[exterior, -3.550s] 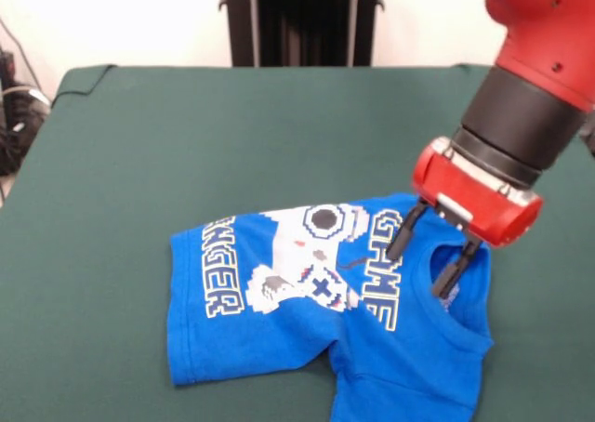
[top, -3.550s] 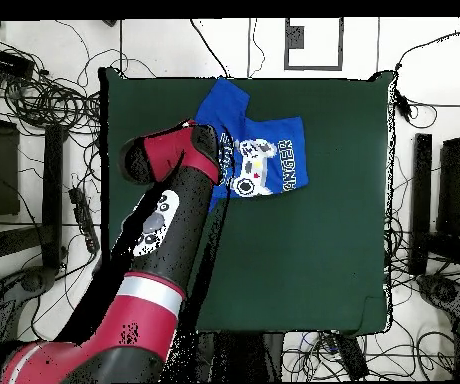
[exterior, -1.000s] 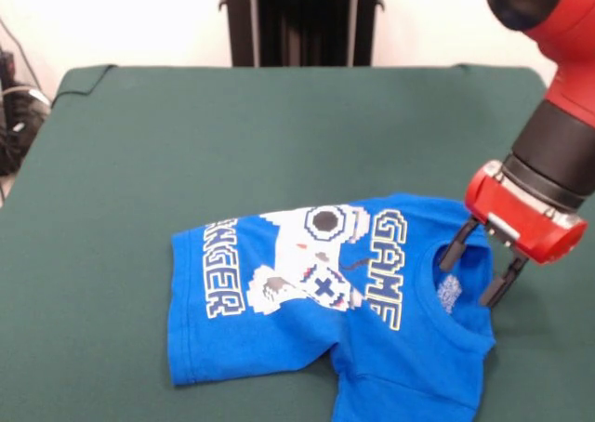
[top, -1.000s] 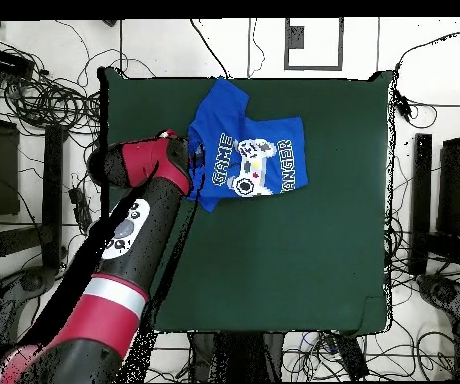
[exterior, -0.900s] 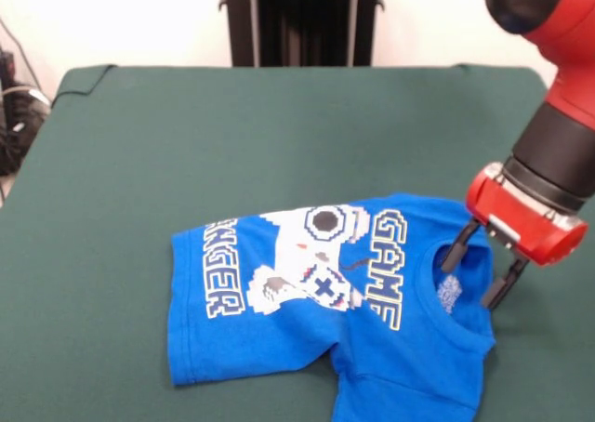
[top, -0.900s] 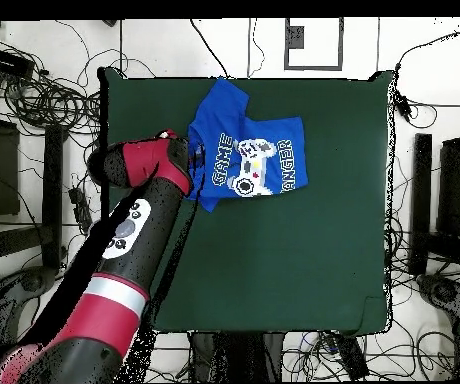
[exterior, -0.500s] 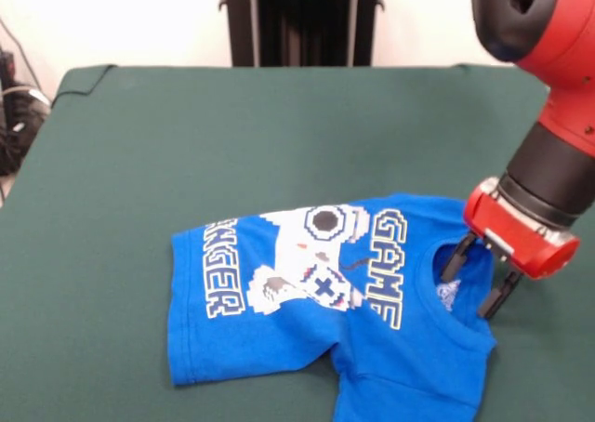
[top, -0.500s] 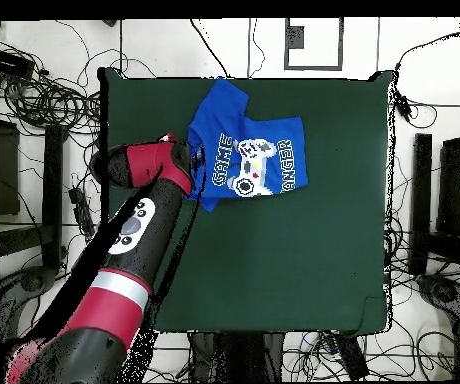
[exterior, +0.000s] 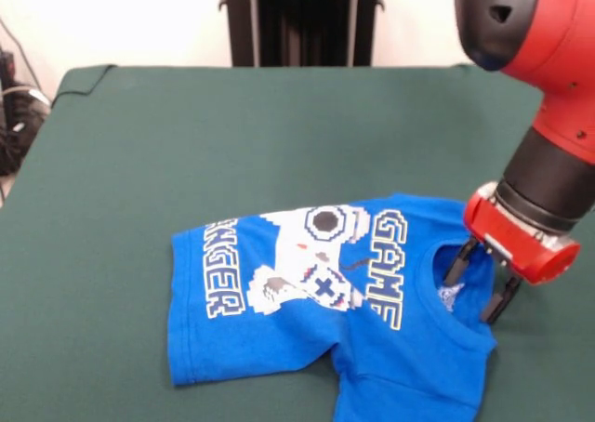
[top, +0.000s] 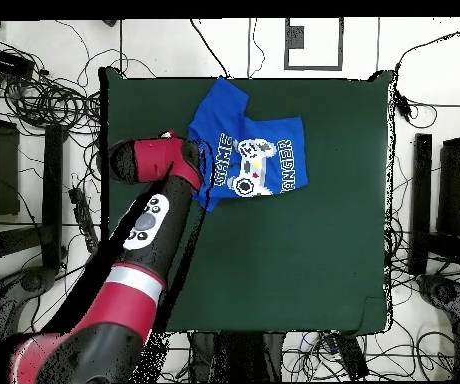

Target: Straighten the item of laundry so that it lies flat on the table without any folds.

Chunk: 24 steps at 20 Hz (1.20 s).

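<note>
Since a moment ago your gripper [exterior: 478, 287] has dropped lower at the shirt's [exterior: 307, 310] collar, lower right of the front view. Its fingers are spread apart, one on each side of the collar edge. The shirt lies rumpled on the table [exterior: 186, 134], one sleeve folded.

Front view: the shirt [exterior: 316, 301] carries white block lettering outlined in yellow, set sideways on either side of a white controller print [exterior: 311, 255]. The word beside the collar reads "GAME" [exterior: 386, 269]. The word at the other side [exterior: 220, 271] runs partly into a fold; its visible letters read "ANGER", probably the end of a longer word. A small label inside the collar [exterior: 448, 296] is too small to read.
</note>
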Tool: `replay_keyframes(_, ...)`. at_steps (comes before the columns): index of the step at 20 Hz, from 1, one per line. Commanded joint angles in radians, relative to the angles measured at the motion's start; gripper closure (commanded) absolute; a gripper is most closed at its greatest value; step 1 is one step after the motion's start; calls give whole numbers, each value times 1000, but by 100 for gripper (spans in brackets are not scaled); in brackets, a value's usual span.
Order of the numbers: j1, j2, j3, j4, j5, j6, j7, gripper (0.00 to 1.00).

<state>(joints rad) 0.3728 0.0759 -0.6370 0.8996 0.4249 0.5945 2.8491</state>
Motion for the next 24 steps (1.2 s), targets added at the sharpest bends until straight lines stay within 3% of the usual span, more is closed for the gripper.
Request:
replay_keyframes(1,-66,2,324,38,-3,149,-101,100)
replay_keyframes(8,-54,2,308,22,-45,105,-79,100)
replay_keyframes(12,-47,-30,319,62,-51,85,-63,100)
replay_keyframes(16,-52,-93,369,152,-65,57,-65,100)
replay_keyframes(24,-96,-261,558,410,-54,-64,-68,100)
